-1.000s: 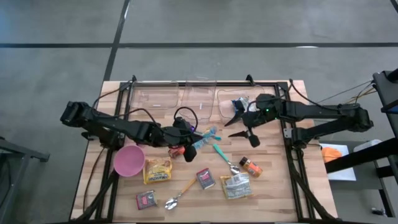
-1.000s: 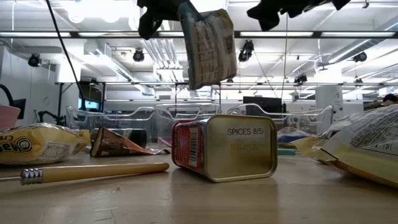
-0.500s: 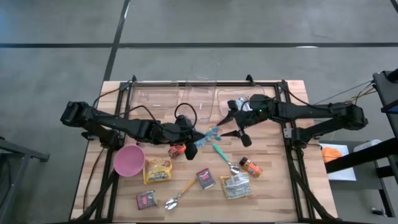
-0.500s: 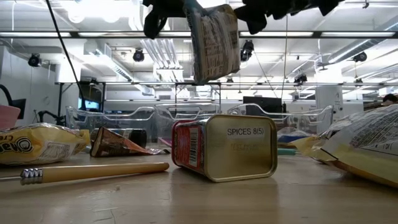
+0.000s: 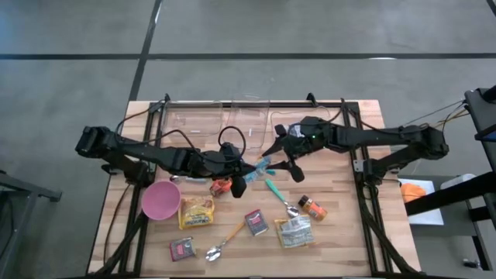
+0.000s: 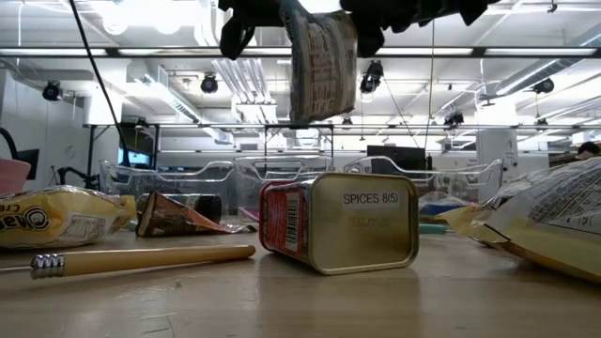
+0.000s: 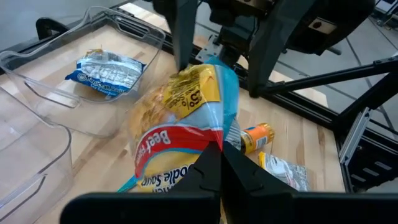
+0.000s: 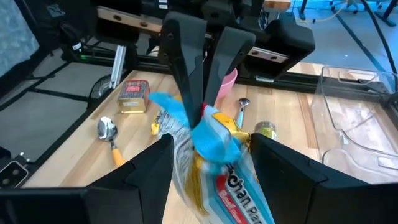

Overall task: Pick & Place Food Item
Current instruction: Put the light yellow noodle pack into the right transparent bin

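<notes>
A noodle packet point(image 7: 186, 112), blue, yellow and red, is up in the air over the middle of the table point(image 5: 260, 166). My left gripper point(image 7: 214, 163) is shut on its near end. My right gripper point(image 8: 214, 180) has come in from the right and is open. Its two fingers point(image 8: 149, 171) stand on either side of the packet's other end point(image 8: 208, 146). In the low view the packet point(image 6: 324, 66) shows well above the spice tin point(image 6: 338, 221). My left gripper pinches the packet's narrow end point(image 7: 208, 142) between its two fingers. The fingers come from the table's left, slanting a little downward. The packet is lifted clear of the table and sticks out beyond the fingertips toward the right arm.
Clear plastic bins point(image 5: 248, 120) line the far edge; one holds a silver-blue packet point(image 7: 106, 68). Below the grippers lie a pink bowl point(image 5: 160, 200), yellow packets point(image 5: 196, 211), spoons point(image 5: 225, 242), a teal spoon point(image 5: 275, 190), an orange spice jar point(image 5: 312, 206) and small tins point(image 5: 256, 222).
My right gripper has moved toward the table's left, up to the held packet, and its open fingers now stand around the packet's free end. My left gripper has stayed shut on the packet and kept it aloft.
</notes>
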Controlling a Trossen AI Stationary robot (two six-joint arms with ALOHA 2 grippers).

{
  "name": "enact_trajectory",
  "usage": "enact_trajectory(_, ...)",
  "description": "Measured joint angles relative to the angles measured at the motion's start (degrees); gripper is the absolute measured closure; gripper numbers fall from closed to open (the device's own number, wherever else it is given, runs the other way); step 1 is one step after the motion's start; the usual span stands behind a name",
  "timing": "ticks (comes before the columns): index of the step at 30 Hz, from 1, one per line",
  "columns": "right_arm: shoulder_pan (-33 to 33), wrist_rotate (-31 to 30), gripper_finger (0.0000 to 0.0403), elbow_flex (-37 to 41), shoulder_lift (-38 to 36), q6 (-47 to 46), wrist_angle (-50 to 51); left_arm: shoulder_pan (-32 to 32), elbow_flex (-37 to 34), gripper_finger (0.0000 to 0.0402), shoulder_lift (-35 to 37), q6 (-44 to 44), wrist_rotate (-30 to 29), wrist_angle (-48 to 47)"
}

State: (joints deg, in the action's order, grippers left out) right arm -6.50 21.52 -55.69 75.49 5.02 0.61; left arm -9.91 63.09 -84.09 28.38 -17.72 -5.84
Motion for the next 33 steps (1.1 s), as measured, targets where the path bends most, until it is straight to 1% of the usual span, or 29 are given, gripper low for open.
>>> enact_trajectory(6, 0.7, -0.1, 0.0191, -2.5, 3.5, 0.1, 0.1, 0.0, 0.0, 0.0401, 0.0, 0.0, 0.0, 0.1)
enact_trajectory(9, 1.4, -0.7, 0.0202, -3.4, 4.7, 1.0, 0.9, 0.0, 0.0, 0.0401, 0.0, 0.2, 0.3, 0.1)
enact_trajectory(12, 2.1, -1.3, 0.0242, -4.5, 5.4, 2.6, 2.3, 0.0, 0.0, 0.0401, 0.0, 0.2, 0.7, 0.0)
enact_trajectory(15, 2.7, -3.8, 0.0305, -5.5, 5.6, 3.8, 4.3, 0.0, 0.0, 0.0401, 0.0, 0.2, 0.6, -0.1)
enact_trajectory(18, 2.8, -4.0, 0.0373, -6.0, 5.2, 5.2, 5.8, 0.0, 0.0, 0.0401, 0.0, 0.2, 0.6, -0.3)
enact_trajectory(19, 2.8, -4.0, 0.0381, -6.1, 5.0, 5.4, 6.0, 0.0, 0.0, 0.0401, 0.0, 0.2, 0.5, -0.2)
enact_trajectory(27, 2.8, -4.1, 0.0393, -6.4, 4.5, 3.5, 6.7, 0.0, 0.0, 0.0397, 0.0, 0.2, 0.4, 0.4)
enact_trajectory(30, 2.8, -4.1, 0.0394, -6.7, 4.5, 2.1, 7.6, 0.0, 0.0, 0.0382, 0.0, 1.1, 0.6, 0.6)
enact_trajectory(33, 2.8, -4.1, 0.0394, -6.8, 4.4, 0.7, 9.3, 0.0, 0.0, 0.0355, 0.0, 3.5, 0.6, 0.6)
